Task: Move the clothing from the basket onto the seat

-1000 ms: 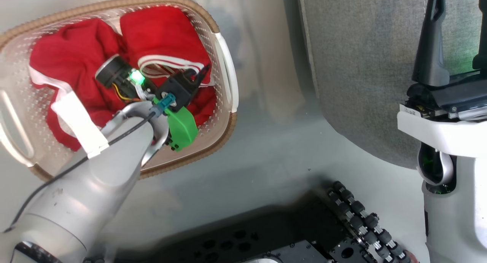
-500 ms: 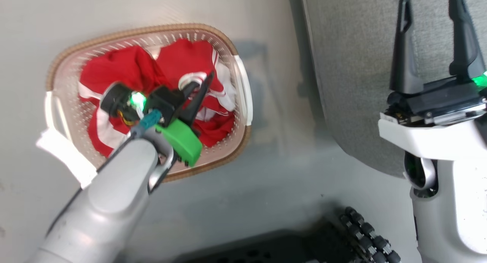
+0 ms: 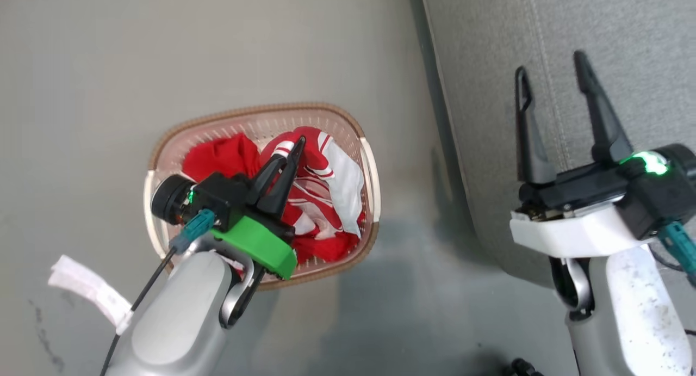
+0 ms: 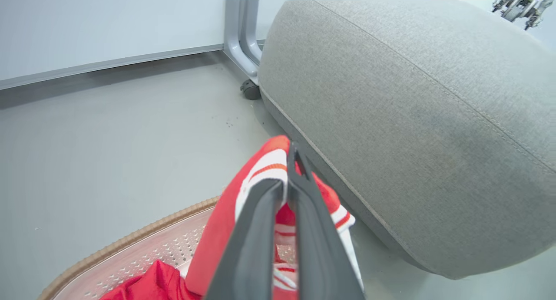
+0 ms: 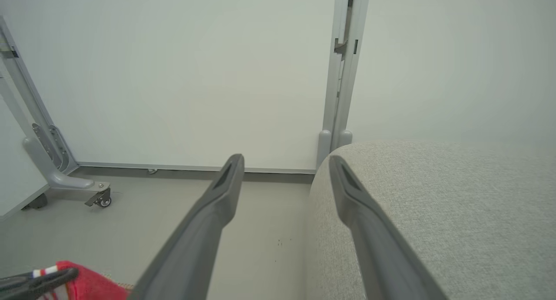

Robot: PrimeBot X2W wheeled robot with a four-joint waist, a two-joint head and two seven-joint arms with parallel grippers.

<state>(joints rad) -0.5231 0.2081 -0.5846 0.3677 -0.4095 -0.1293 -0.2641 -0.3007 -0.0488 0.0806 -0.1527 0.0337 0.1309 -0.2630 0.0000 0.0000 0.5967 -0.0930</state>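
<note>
The cream basket with a brown rim stands on the grey floor, left of the big grey seat. Red and white clothing is piled in the basket. My left gripper is shut on a striped fold of one garment, raised above the pile. The left wrist view has that gripper pinching the red and white cloth, with the basket rim below and the seat to the right. My right gripper hangs open over the seat's edge, its jaws holding nothing beside the seat.
White partition panels on grey wheeled feet stand behind the seat, and one foot sits at the seat's far corner. A white tape tag hangs from my left forearm. Bare grey floor surrounds the basket.
The head camera has pulled back, so the basket looks smaller. My left gripper has risen from the pile, shut on a striped fold. The right gripper stays open.
</note>
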